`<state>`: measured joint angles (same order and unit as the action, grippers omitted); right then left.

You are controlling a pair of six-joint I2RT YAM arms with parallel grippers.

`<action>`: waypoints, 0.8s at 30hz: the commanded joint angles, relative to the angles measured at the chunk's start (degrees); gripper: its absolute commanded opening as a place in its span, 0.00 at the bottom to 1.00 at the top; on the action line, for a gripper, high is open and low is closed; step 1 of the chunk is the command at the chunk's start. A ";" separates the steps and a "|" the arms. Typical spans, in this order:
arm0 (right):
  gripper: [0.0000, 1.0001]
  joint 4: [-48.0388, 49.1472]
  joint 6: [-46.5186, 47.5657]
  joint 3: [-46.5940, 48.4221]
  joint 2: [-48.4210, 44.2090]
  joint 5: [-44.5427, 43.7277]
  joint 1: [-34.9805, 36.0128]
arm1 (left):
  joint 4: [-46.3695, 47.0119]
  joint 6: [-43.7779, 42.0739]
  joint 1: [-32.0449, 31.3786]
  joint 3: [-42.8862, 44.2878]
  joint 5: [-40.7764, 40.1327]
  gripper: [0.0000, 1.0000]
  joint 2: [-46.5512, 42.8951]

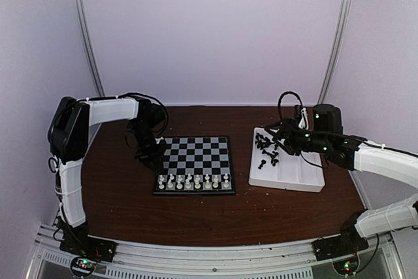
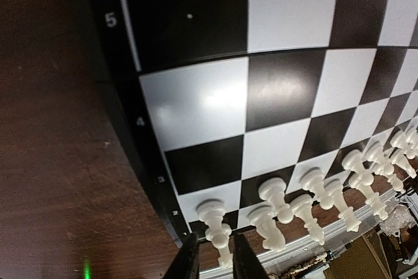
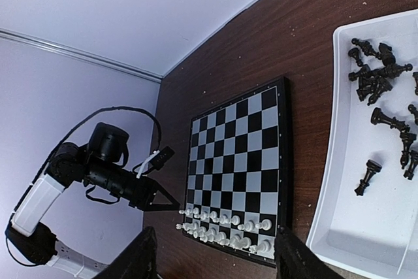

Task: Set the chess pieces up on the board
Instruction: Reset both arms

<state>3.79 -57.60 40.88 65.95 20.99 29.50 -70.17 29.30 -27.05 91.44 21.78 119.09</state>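
Counts first: one flat square chessboard of black and pale squares w/ a thin black edge (image 1: 196,151) is lying on the dark brown wooden table (image 1: 117,194). One white rectangular plastic tray (image 1: 287,184) is sitting just beside it on the right, and two arms are reaching in. Tiny white plastic chess pieces (image 1: 193,181) are standing in two rows along the board's near edge, looking like eight per row, so approx. sixteen. Tiny black plastic chess pieces (image 3: 375,76) are lying jumbled at the tray's far end, a dozen or so; the clump is too tangled for an exact count. The left arm is rising from its base, bending at the elbow and reaching down to the board's near-left corner. There the left gripper (image 2: 217,253) is pointing at the board, its jaws standing narrowly apart close to the end white piece (image 2: 214,223) of the inner row; can't tell whether they're pinching it or sitting just clear. The right arm is stretching in from the right w/ its wrist roughly level, and the right gripper (image 1: 277,136) is hovering over the black clump, jaws spread wide w/ nothing btwn them. The white pieces are gleaming, all upright, one per square, and white numerals are running along the board's black edge.
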 commanded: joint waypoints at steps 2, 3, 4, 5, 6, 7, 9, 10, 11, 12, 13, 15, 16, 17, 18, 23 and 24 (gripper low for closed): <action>0.61 -7.37 7.47 4.26 -0.98 -0.92 -2.64 | 2.42 1.80 0.50 1.61 -5.47 0.20 -10.01; 0.61 -9.57 9.46 5.23 -1.45 -2.14 -3.06 | 2.86 2.20 0.57 1.49 -6.88 0.20 -12.34; 0.61 -11.18 11.23 5.99 -2.07 -3.39 -3.45 | 3.19 2.51 0.59 1.28 -8.36 0.20 -14.09; 0.61 -12.68 12.83 6.57 -2.75 -4.54 -3.93 | 3.58 2.78 0.66 1.21 -10.03 0.20 -15.72; 0.61 -13.86 14.36 7.18 -3.52 -5.63 -4.40 | 3.94 3.04 0.68 0.94 -11.72 0.20 -17.62; 0.61 -14.72 15.77 7.64 -4.36 -6.75 -4.93 | 5.03 3.35 0.68 0.35 -14.25 0.21 -19.55; 0.61 -16.31 18.72 8.31 -6.23 -9.61 -5.67 | 7.81 3.85 0.68 -1.67 -17.52 0.21 -24.28; 0.62 -17.08 19.96 8.60 -7.21 -11.18 -5.94 | 9.87 4.06 0.68 -3.06 -19.13 0.21 -26.80; 0.62 -17.93 21.25 8.86 -8.02 -13.21 -6.16 | 11.89 4.23 0.68 -4.79 -20.43 0.21 -29.58; 0.63 -18.75 22.20 9.06 -8.83 -15.34 -6.28 | 13.99 4.26 0.68 -6.62 -21.81 0.21 -32.08; 0.65 -19.35 23.66 9.20 -9.56 -17.36 -6.41 | 16.68 3.86 0.68 -8.55 -23.30 0.21 -34.96; 0.72 -20.32 25.88 9.26 -11.14 -20.54 -6.45 | 22.49 2.32 0.68 -13.45 -24.72 0.30 -40.70; 0.75 -20.25 27.41 9.03 -11.89 -22.66 -6.47 | 26.00 1.54 0.68 -16.62 -25.41 0.58 -43.80; 0.78 -19.89 28.25 8.48 -12.79 -24.78 -6.47 | 29.44 0.88 0.68 -19.88 -26.24 0.90 -46.64; 0.84 -18.75 28.88 7.58 -13.76 -27.05 -6.47 | 32.90 0.33 0.68 -23.08 -27.37 0.97 -49.76; 1.00 -7.86 31.88 -0.24 -16.87 -37.31 -6.48 | 46.15 -4.78 0.68 -37.81 -31.32 0.98 -62.12; 1.00 -5.39 34.35 -1.73 -17.14 -38.00 -6.47 | 48.48 -6.16 0.68 -40.84 -31.96 0.98 -64.14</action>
<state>-10.26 -29.91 44.62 49.95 -6.57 23.31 -37.17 28.84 -26.81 58.54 -5.52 60.80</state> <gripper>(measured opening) 0.996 0.974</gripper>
